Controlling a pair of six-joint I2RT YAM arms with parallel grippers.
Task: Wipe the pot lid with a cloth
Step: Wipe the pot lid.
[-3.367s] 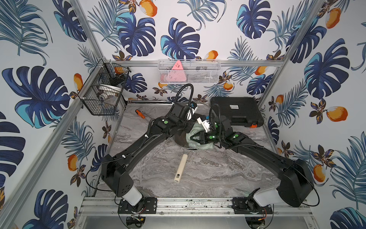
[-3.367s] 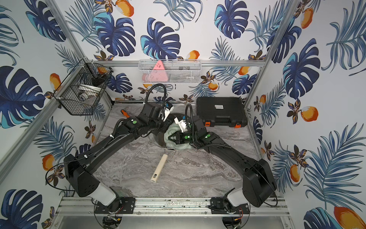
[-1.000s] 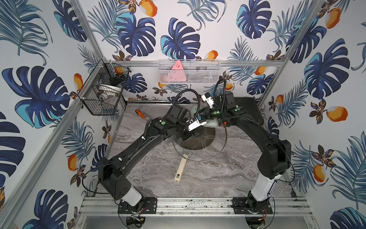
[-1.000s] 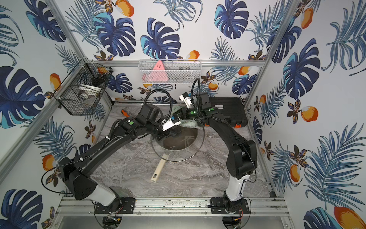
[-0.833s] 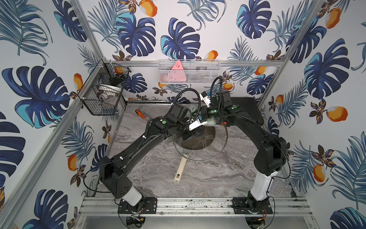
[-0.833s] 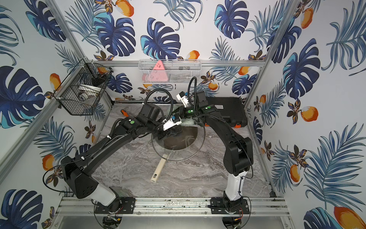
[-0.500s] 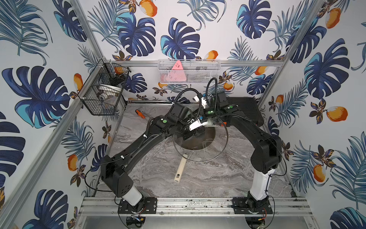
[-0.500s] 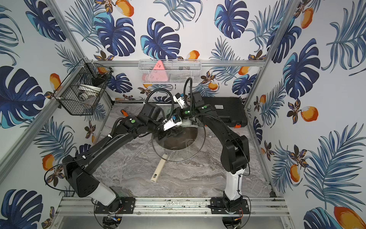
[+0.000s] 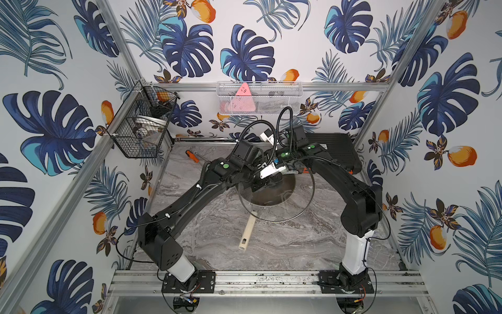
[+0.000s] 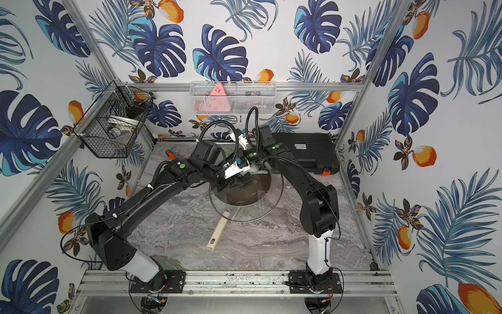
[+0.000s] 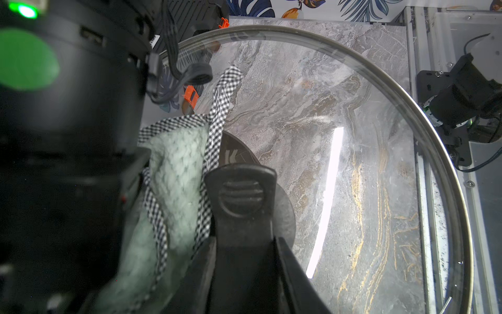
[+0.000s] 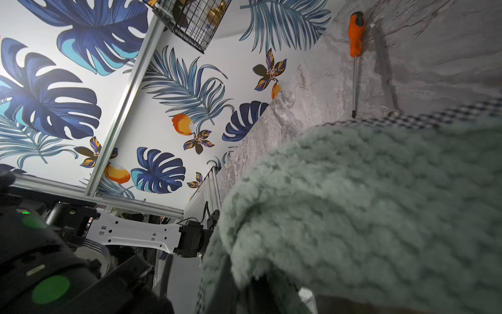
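Note:
The pot lid (image 9: 294,202) (image 10: 255,208), round glass with a metal rim, hangs tilted above the brown frying pan (image 9: 282,190). My left gripper (image 11: 243,246) (image 9: 261,185) is shut on its black handle (image 11: 241,195). The glass (image 11: 339,163) fills the left wrist view. My right gripper (image 12: 260,295) (image 9: 285,170) is shut on the pale green cloth (image 12: 366,204) (image 11: 176,168) with a checked border. The cloth lies against the lid right beside the handle. It hides the right fingertips.
The pan's cream handle (image 9: 247,231) (image 10: 217,233) points toward the front. A black case (image 9: 336,152) lies at the back right. An orange screwdriver (image 9: 191,156) (image 12: 356,35) lies at the back left. A wire basket (image 9: 141,122) hangs on the left wall.
My right gripper has carried the cloth upward and toward the back. The left gripper has kept the lid raised in nearly the same place.

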